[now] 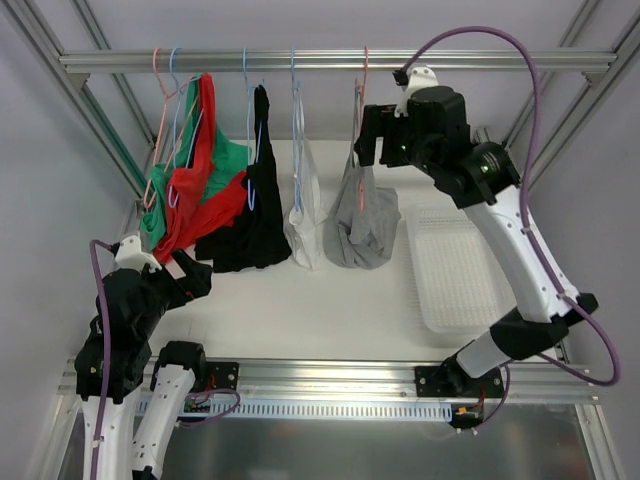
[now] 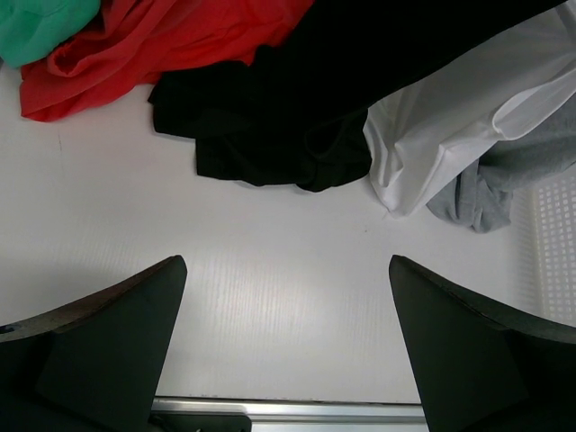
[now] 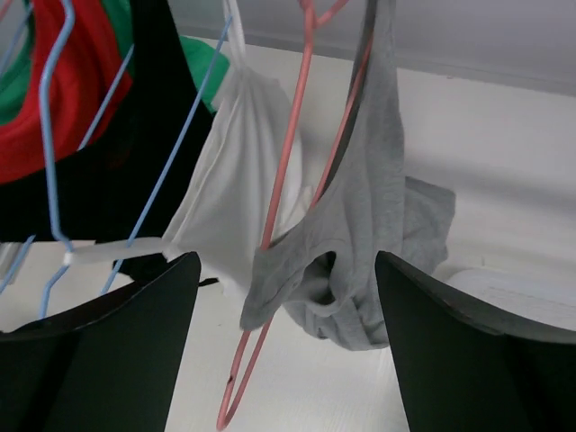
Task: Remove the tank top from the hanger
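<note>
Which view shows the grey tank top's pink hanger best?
Right wrist: the pink hanger is close, the grey tank top draped on it. Top external shows it small and thin; left wrist, nothing of it.

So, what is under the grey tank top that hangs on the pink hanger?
Under the grey fabric tank top lies the white table, where its lower part rests bunched. The thin pink wire hanger passes inside it. Whatever lies under the bunched cloth is covered.

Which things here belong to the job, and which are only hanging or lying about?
Job: gray tank top, pink hanger, right gripper.
Just there: red top, green top, black top, white top, tray, left gripper.
</note>
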### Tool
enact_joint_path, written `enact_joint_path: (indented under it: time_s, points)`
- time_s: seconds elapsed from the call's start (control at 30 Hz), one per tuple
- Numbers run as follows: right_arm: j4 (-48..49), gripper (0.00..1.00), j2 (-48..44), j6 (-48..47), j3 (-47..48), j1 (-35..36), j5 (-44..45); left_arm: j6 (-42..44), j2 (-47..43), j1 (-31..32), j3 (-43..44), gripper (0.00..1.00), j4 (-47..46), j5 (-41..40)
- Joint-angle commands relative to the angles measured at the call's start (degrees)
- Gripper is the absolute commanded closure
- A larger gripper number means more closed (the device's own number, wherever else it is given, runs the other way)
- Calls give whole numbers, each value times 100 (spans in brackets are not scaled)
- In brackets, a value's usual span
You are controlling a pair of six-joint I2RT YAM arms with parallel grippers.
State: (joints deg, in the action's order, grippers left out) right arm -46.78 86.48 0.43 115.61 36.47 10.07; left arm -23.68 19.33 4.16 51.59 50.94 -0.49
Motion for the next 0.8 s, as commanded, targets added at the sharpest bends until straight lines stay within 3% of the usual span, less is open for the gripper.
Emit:
enact_joint_path:
  time_s: [0.0,0.13,0.17,0.23,0.27,0.43,0.57,0.77]
  points:
    - [-85,18,613,-358,951,97,838,-49,79,14,-35,1,-321,189]
    - [-59,28,1185,-421,1445,159,1216,-40,71,6,-35,1,-330,216]
    - [-24,38,1274,-438,1490,159,1295,-31,45,6,-44,1,-339,234]
    - [177,45,1415,-456,1499,168,1498,-22,36,6,-44,1,-356,260]
    - [222,56,1442,-438,1508,168,1533,-14,18,6,-53,1,-356,269]
    - [389,71,1460,-307,1464,264,1709,4,44,6,-62,1,-392,322]
    - [416,89,1469,-192,1412,282,1797,21,27,6,-70,1,-400,348]
    - [582,100,1407,-60,1403,308,1903,30,35,6,-70,1,-418,374]
